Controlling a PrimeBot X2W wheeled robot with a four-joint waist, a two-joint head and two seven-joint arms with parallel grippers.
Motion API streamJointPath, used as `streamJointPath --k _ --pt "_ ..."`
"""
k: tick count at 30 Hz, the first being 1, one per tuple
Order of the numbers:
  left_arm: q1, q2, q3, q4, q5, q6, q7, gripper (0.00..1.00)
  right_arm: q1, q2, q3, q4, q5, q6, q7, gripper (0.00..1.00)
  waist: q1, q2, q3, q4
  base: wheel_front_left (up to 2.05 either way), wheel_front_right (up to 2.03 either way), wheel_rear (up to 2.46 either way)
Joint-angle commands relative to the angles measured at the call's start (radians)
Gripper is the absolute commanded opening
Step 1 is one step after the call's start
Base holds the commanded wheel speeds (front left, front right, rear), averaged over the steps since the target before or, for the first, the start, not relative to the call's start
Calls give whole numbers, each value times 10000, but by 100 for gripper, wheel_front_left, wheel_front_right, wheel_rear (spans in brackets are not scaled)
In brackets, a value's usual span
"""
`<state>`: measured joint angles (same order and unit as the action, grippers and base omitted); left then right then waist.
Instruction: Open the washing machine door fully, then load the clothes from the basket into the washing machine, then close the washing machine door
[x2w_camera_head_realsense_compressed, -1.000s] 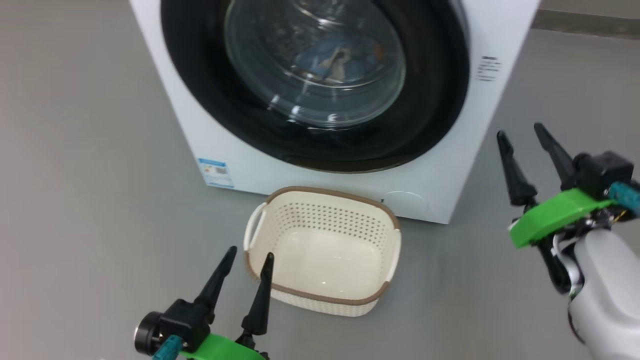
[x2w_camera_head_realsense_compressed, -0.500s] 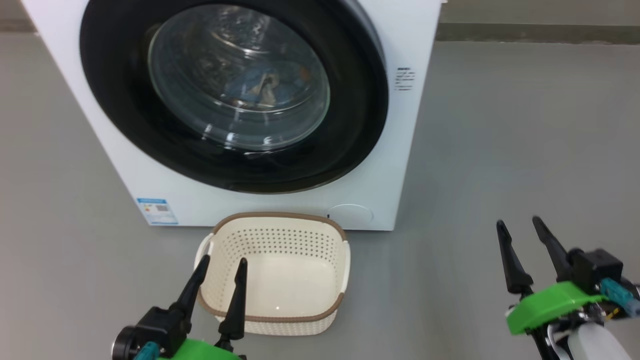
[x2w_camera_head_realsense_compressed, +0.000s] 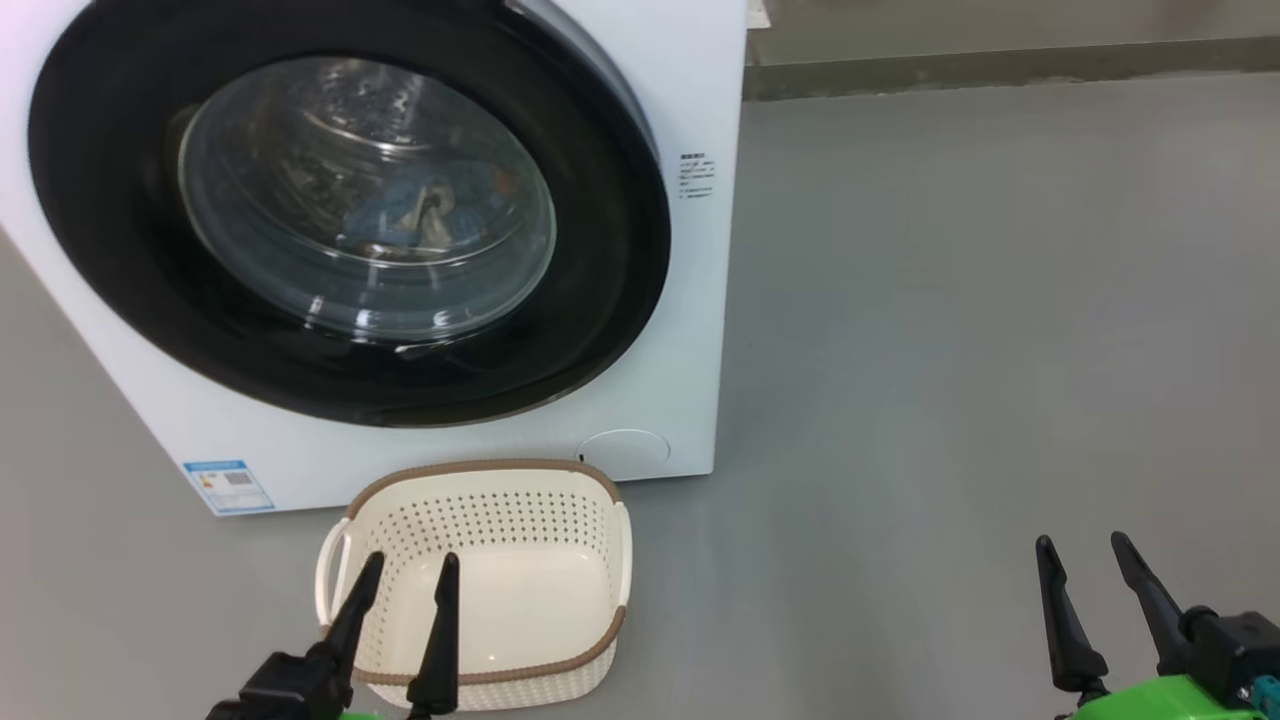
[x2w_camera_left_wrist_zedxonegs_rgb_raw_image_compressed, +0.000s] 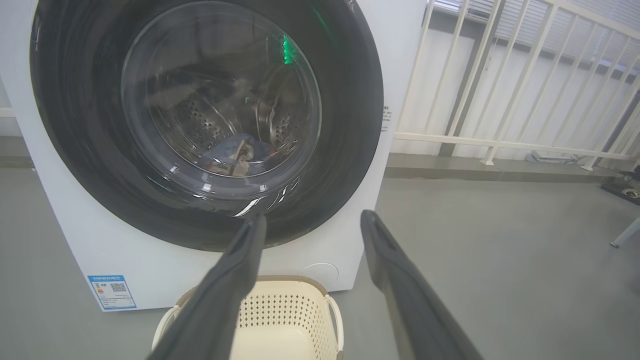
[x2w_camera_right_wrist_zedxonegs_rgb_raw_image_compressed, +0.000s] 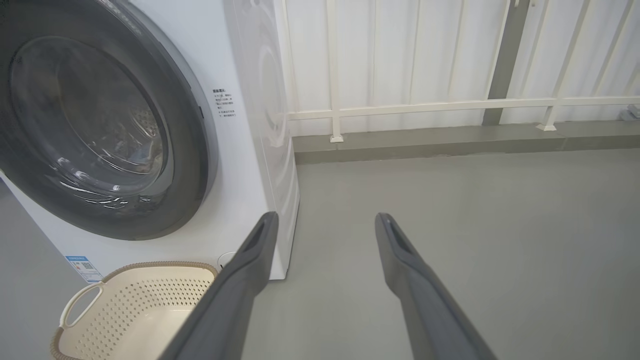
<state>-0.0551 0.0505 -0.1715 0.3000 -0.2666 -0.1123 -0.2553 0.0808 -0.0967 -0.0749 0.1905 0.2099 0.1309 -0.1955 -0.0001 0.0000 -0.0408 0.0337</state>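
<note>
The white washing machine (x2w_camera_head_realsense_compressed: 700, 300) stands at the upper left with its black-rimmed round door (x2w_camera_head_realsense_compressed: 600, 330) shut flat against the front. Behind the door glass, blue clothes (x2w_camera_head_realsense_compressed: 420, 210) lie in the steel drum; the left wrist view shows these clothes (x2w_camera_left_wrist_zedxonegs_rgb_raw_image_compressed: 235, 152) too. On the floor before the machine sits the cream basket (x2w_camera_head_realsense_compressed: 480, 590) with nothing in it. My left gripper (x2w_camera_head_realsense_compressed: 408, 570) hangs open over the basket's near left part. Low at the right, my right gripper (x2w_camera_head_realsense_compressed: 1085, 550) is open above bare floor, well away from the machine.
Grey floor (x2w_camera_head_realsense_compressed: 950, 350) stretches wide to the right of the machine. A white railing (x2w_camera_right_wrist_zedxonegs_rgb_raw_image_compressed: 425, 105) on a low kerb runs behind. A blue label sticker (x2w_camera_head_realsense_compressed: 228, 485) and a round service flap (x2w_camera_head_realsense_compressed: 625, 450) mark the machine's lower front.
The head camera has swung right and up, so machine and basket sit further left in view. My right gripper has dropped from beside the door to low at the right.
</note>
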Motion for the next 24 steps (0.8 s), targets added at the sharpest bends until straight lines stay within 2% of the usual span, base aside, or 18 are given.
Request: streamJointPath --k 1,5,11,24 --pt "-189 110 344 -257 98 76 -65 100 -104 -109 151 -362 -159 -2 -2 100 1 0 -42 -131 0 0 0" --pt "-101 97 403 -284 147 68 -65 100 631 77 -56 -1324 -385 -2 401 100 1 0 -62 -245 0 0 0" --pt "-22 76 474 -304 182 84 -65 100 1201 240 -350 -2140 -549 -2 725 100 1 0 -39 -312 0 0 0" --pt "-34 44 527 -411 274 72 -65 100 1468 411 -545 -2715 -644 -2 1002 100 1 0 51 -330 0 0 0"
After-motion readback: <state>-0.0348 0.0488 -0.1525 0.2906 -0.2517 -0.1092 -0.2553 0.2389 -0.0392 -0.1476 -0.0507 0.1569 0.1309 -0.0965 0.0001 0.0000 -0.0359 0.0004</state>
